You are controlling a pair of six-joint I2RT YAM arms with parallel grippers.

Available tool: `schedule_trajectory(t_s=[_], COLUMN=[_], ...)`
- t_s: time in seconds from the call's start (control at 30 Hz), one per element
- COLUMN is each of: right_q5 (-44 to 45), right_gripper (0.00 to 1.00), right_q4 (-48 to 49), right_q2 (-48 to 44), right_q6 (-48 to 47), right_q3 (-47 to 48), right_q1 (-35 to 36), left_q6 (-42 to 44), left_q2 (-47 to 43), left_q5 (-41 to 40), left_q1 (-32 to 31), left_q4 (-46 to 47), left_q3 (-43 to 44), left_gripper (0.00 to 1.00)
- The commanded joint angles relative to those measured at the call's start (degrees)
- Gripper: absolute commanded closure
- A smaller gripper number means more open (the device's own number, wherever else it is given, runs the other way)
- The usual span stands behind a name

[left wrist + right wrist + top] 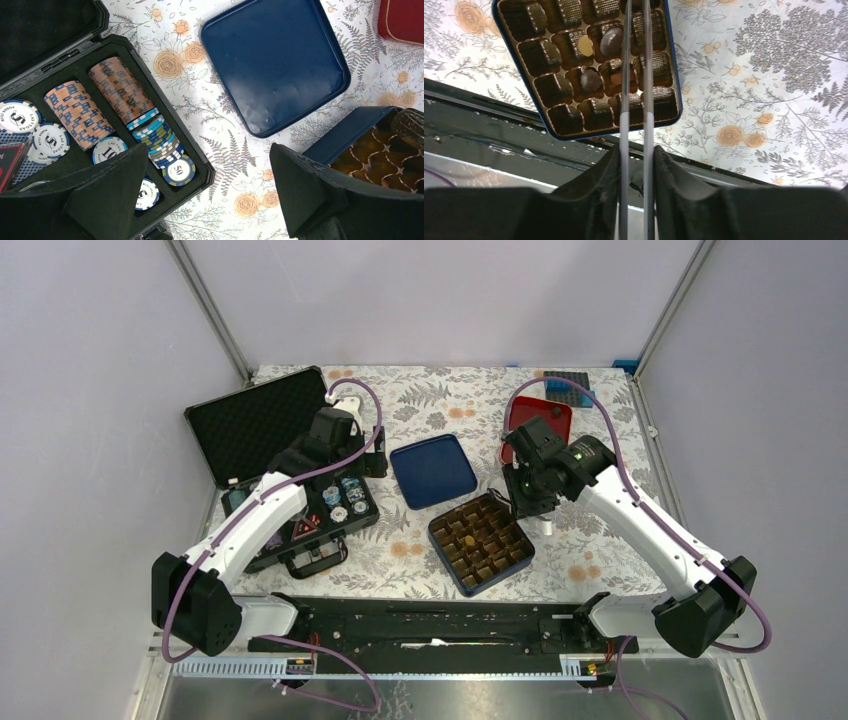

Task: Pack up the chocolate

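A blue tin (512,560) with a brown grid insert (544,55) lies near the table's front. Four pieces of chocolate rest in its cells, near the middle. My right gripper (636,156) is shut on a pair of thin grey tongs (624,100). Their two arms run out over the tin and leave the top of the right wrist view, so their tips are hidden. In the top view my right gripper (528,502) hangs over the tin's right corner. My left gripper (209,150) is open and holds nothing, above the chip case's corner.
A black poker chip case (300,490) lies open at the left, with rows of chips (120,90). The tin's blue lid (433,470) lies upside down between the arms. A red box (540,418) and a blue rack (566,385) sit at the back right.
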Motion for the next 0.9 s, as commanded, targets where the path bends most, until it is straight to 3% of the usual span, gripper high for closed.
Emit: schedule_trajectory(t_s=[0.0,0.1,0.3,0.53,0.87], right_q5=[4.12,8.23,16.48,12.85,14.96], right_gripper=[0.73,0.79,0.78,0.77,0.73], right_q4=[1.05,2.40,7.41,21.09,30.69], right_q2=[-1.18,-2.08,1.11,6.30,18.49], right_q6=[0.80,1.10,-0.60,-2.25,-3.00], right_q3=[2.79,4.62,8.51,6.06,7.66], right_q1=[0.75,0.67,-1.62,-15.83,-23.29], left_q6=[-0.35,-0.26,-0.42,0.09,0.57], left_q2=[-1.34,-1.49,-1.56,-2.48,-2.36], left_q5=[-1.20,-1.12,-0.38,-0.52,0.29], left_q1=[0.17,0.17,0.17,0.17,0.17], left_q4=[1.81,1.78,2.16,2.28,2.53], left_q3=[0.66,0.58,0.64,0.21,-0.30], left_gripper=[0.01,0.01,0.01,0.01,0.01])
